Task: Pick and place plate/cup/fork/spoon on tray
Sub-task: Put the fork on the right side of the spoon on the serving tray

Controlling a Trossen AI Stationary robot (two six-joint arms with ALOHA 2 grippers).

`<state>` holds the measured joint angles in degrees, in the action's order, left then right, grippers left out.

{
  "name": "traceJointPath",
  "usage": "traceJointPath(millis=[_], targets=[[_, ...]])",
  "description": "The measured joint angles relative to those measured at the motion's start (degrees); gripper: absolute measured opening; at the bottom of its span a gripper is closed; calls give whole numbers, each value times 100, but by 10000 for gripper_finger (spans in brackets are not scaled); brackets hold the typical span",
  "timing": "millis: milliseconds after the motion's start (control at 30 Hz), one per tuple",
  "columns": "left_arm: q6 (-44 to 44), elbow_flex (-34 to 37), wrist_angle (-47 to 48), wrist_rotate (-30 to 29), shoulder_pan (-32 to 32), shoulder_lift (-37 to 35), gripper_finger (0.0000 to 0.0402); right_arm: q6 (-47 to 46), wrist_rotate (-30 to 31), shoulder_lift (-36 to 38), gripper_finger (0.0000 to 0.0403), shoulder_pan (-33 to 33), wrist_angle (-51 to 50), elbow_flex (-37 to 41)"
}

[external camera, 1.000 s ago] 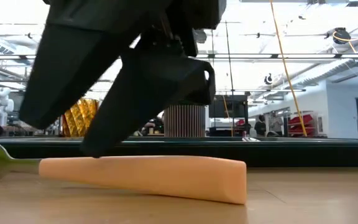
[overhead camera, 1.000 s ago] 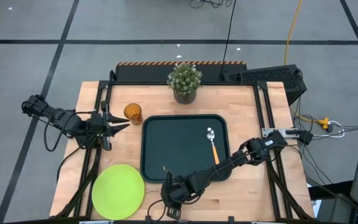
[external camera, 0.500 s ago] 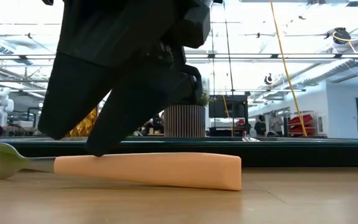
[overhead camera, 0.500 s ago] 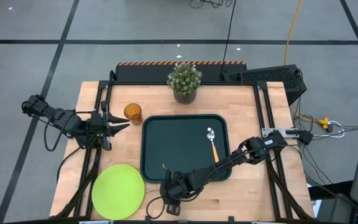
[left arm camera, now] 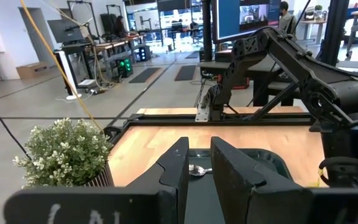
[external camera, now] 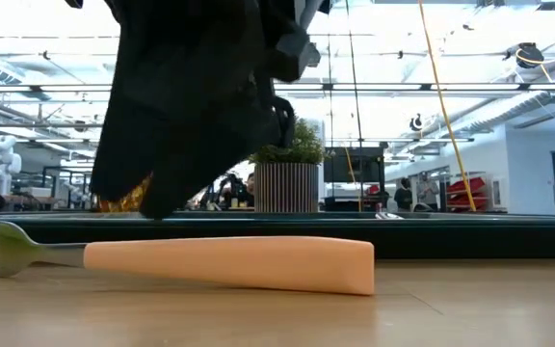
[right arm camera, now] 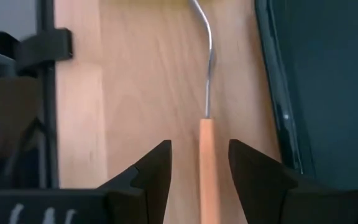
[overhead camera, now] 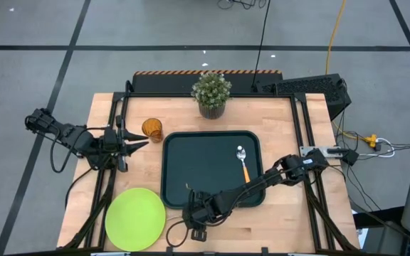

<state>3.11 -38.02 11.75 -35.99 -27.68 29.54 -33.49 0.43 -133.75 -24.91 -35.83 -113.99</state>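
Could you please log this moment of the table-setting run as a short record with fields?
spoon: lying on the tray
fork: on the table by the tray's near edge, not gripped
plate: on the table, off the tray
cup: upright beside the tray
right claw: open, straddling the fork's handle
left claw: open, waiting near the cup

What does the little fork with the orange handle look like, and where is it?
The fork has a long orange plastic-looking handle, a thin silver metal neck and silver tines. It lies flat on the light wooden table, beside the dark green tray's near rim, not on it. The right gripper hovers over it, one open finger on each side of the handle. No contact can be seen.
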Motion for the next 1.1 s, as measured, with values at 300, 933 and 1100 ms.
traceJointPath(millis=[300,933,1100], targets=[[2,0,2,0,0,0,72,168,262,-17,150,-13,-47,5],[-2,0,2,0,0,0,72,69,264,-4,56,-163,563,660],[1,1,0,0,0,0,72,126,151,-2,20,-162,572,660]])
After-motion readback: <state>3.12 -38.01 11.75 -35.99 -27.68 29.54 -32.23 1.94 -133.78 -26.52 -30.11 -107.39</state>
